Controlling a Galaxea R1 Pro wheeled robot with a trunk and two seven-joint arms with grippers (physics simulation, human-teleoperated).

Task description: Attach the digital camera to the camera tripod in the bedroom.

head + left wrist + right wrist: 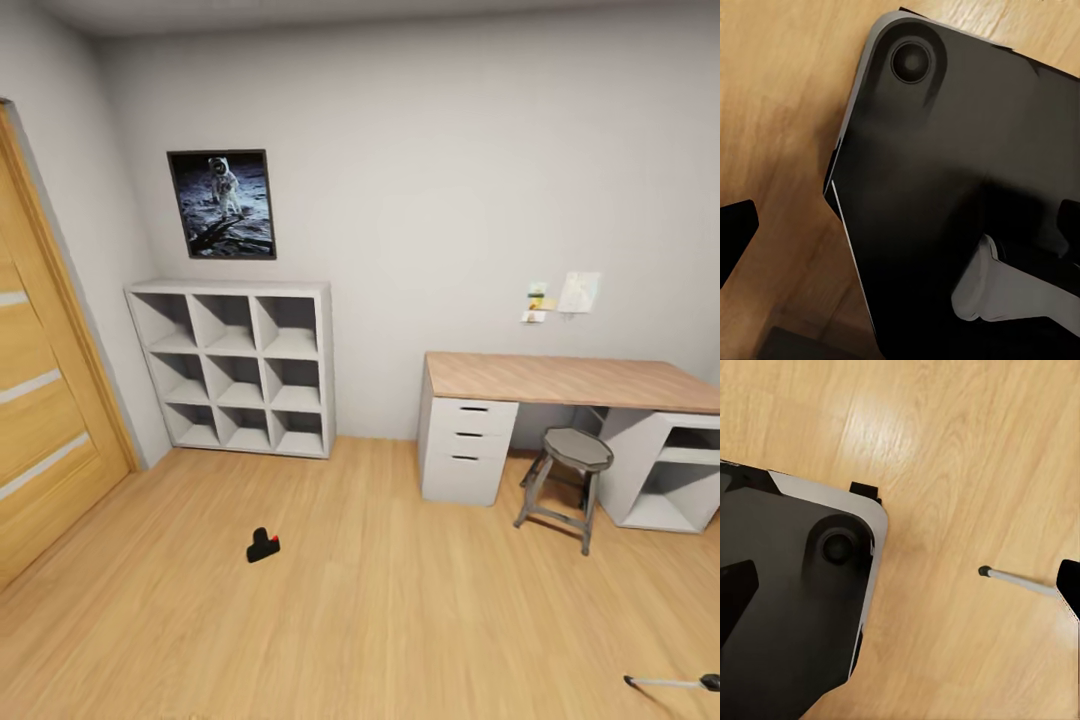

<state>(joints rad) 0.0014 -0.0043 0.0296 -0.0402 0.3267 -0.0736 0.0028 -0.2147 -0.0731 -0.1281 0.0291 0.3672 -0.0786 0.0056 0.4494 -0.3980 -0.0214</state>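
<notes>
The digital camera was seen alone on the wood floor, at about 7 o'clock, with wide bare boards all around. A silver tripod leg poked in at 4 o'clock. The white cube shelf and the desk stood against the far wall. Whether either arm's jaws were apart or together could not be told.

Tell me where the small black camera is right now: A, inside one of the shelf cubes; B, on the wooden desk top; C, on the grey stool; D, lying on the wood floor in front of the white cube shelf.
D: the digital camera lies on the bare floor, out in front of the white cube shelf.
</notes>
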